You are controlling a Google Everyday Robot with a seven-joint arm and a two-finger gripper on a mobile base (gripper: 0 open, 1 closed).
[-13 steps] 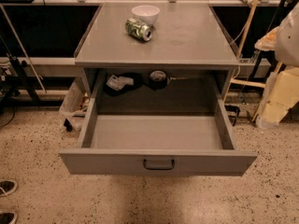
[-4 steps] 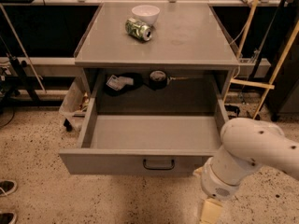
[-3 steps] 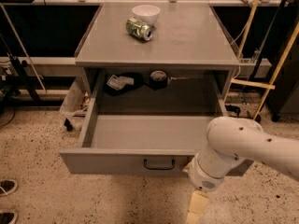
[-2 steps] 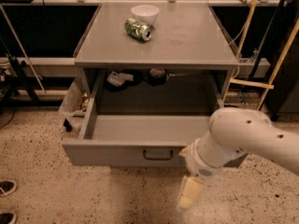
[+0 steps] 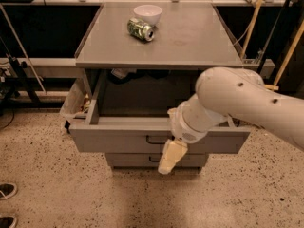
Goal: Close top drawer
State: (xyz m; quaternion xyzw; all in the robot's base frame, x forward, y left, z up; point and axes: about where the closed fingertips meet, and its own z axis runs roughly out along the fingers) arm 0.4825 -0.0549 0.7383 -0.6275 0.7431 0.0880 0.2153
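The top drawer [image 5: 114,140], a wide grey metal drawer, stands partly pulled out of the grey cabinet [image 5: 161,51]. Its dark loop handle [image 5: 155,139] shows at the centre of the front, partly behind my arm. My gripper [image 5: 172,156] hangs in front of the drawer front, just right of and below the handle, pointing down toward the floor. My white arm [image 5: 237,103] crosses over the right half of the drawer and hides its inside there. I cannot tell whether the gripper touches the front.
A white bowl [image 5: 147,13] and a green can [image 5: 140,29] lying on its side sit on the cabinet top. A narrower drawer front [image 5: 133,160] shows below. Black shoes [image 5: 6,191] are on the speckled floor at left. Poles and cables stand at right.
The arm has swung in from the right and moved left across the drawer front. The drawer has slid inward; less of its inside shows than before.
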